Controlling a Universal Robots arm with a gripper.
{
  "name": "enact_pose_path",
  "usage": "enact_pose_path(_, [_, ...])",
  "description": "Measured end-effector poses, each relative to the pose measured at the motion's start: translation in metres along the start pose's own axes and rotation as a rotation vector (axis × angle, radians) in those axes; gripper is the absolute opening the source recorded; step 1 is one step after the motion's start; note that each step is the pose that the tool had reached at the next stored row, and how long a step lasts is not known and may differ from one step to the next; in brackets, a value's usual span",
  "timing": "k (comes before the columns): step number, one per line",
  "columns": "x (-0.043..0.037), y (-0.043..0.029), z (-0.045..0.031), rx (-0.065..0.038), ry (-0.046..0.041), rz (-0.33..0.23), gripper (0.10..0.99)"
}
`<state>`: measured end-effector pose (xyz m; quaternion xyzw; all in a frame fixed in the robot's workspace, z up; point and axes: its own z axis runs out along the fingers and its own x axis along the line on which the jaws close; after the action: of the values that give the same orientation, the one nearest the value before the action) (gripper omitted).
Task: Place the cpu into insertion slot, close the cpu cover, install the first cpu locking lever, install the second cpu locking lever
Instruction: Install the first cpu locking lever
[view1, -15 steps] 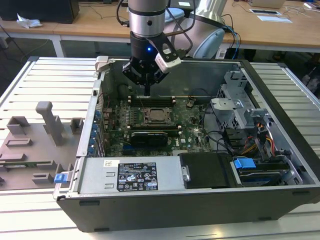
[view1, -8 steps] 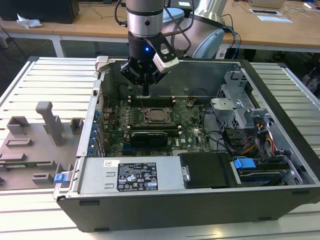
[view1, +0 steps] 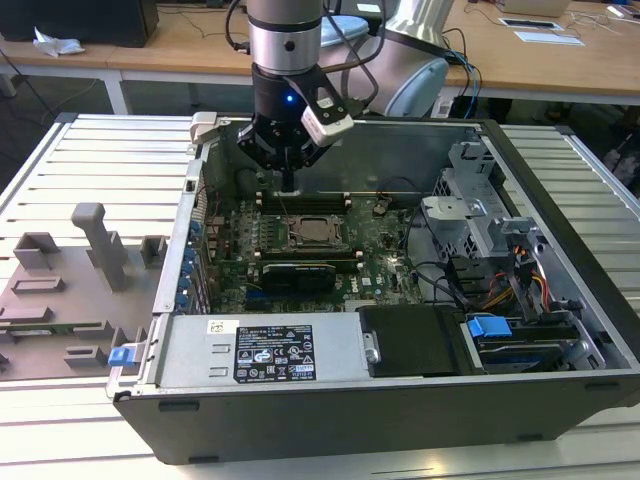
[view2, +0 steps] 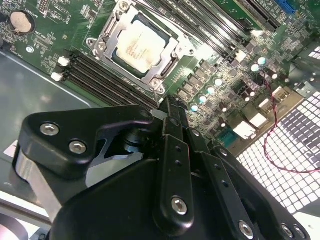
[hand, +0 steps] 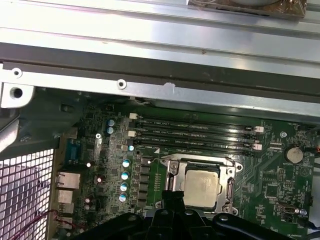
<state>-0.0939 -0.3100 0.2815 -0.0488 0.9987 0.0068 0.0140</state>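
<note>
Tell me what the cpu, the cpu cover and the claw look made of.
cpu: a metal lid by the look, dull silver-grey, softly reflecting light.
cpu cover: probably stamped steel, bare shiny silver with bright glints.
claw: matte black, maybe anodised metal or hard plastic, with bright screws.

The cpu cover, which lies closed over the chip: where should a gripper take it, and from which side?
Probably by one outer edge bar of the cpu cover, coming from straight above. It is a thin frame lying flat around the cpu, so its window gives no hold, and the memory slots close beside it would block a sideways approach.
</note>
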Motion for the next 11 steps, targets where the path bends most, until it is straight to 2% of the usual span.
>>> enact_pose_path(6, [0.0053,0.0005,0.0004,0.000,-0.0001,0.000,0.106])
enact_pose_path(11, [0.0110,0.0013,0.0059,0.000,0.0001,0.000,0.106])
